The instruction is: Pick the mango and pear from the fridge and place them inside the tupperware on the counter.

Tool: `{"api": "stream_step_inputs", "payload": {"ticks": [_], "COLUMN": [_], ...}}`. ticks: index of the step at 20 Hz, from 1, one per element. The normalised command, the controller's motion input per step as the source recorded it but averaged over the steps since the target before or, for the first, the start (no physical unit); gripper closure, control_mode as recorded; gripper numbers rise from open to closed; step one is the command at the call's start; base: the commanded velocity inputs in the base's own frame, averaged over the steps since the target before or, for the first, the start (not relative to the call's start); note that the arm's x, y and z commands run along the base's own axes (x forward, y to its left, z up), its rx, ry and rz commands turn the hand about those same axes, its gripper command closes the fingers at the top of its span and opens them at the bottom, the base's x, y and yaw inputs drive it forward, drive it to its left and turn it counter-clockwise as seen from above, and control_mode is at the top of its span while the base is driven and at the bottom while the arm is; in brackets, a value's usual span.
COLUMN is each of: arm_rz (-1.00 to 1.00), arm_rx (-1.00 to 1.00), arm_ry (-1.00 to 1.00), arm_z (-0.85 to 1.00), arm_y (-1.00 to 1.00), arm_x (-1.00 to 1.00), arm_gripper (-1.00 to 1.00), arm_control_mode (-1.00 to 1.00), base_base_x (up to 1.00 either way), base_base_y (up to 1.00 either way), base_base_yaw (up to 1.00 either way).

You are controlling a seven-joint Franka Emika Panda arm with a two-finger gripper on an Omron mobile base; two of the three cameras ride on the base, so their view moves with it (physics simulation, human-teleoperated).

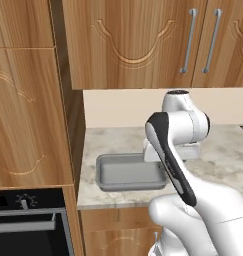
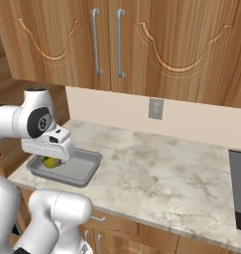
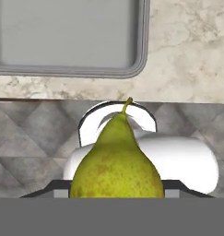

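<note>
Down at the near edge, the white arm rises from the base and bends forward over the counter point(image 2: 156, 168), that pale marbled stone top above the brown cabinet fronts. Its hand hangs well above and short of the tupperware point(image 1: 109, 186), the shallow grey tray sitting near the counter's front edge at the left end. And there is the pear point(image 3: 115, 161), yellow-green, stem up in the hand view, pinched by the gripper point(image 2: 51, 161) with the jaws drawn in against its sides; the fingertips themselves show on either side of the fruit. From the right base view the pear point(image 2: 50, 162) peeks out under the white hand, in front of the tray, not yet over it. The tray floor that shows is bare grey. Further back, the beige wall carries an outlet plate point(image 2: 155, 108), and above that run the wooden wall cabinets point(image 2: 142, 44) with long metal handles.
</note>
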Motion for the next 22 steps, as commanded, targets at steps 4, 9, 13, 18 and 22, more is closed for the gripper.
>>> {"api": "stream_step_inputs", "payload": {"ticks": [4, 9, 13, 18, 22], "arm_rz": [0.00, 0.00, 0.00, 0.00, 0.00], "arm_rx": [0.00, 0.00, 0.00, 0.00, 0.00], "arm_ry": [0.00, 0.05, 0.07, 0.20, 0.16], "arm_z": [-0.47, -0.35, -0.32, -0.41, -0.43], "arm_y": [0.00, 0.00, 0.00, 0.02, 0.07], "arm_x": [0.49, 0.62, 0.52, 0.47, 0.52], "arm_gripper": [1.00, 1.00, 1.00, 1.00, 1.00], "arm_control_mode": [-1.00, -1.00, -1.00, -1.00, -1.00], "base_base_x": [0.00, 0.00, 0.00, 0.00, 0.00], "base_base_y": [0.00, 0.00, 0.00, 0.00, 0.00], "base_base_yaw": [0.00, 0.00, 0.00, 0.00, 0.00]}}
